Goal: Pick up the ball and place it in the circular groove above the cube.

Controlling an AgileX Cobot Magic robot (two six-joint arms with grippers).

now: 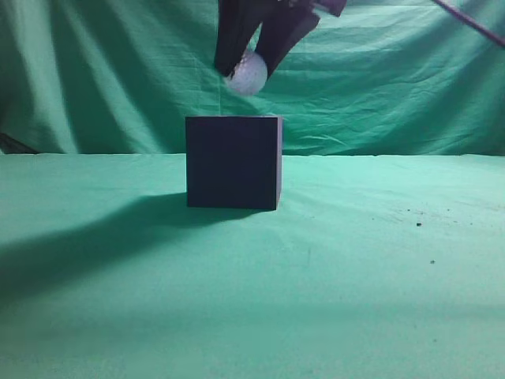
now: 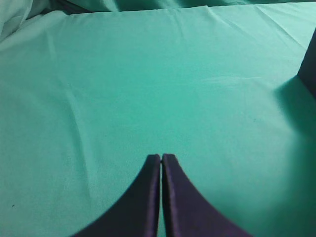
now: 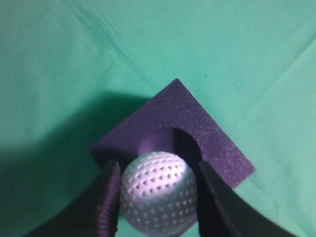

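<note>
The dark cube stands on the green cloth at mid table. My right gripper hangs above it, shut on the white dimpled ball, which sits a little above the cube's top. In the right wrist view the ball is held between the two fingers, over the cube's top with its round groove partly hidden behind the ball. My left gripper is shut and empty over bare cloth. The cube's edge shows at the far right of that view.
Green cloth covers the table and hangs as a backdrop. A thin dark rod crosses the top right corner. A few dark specks lie on the cloth to the right.
</note>
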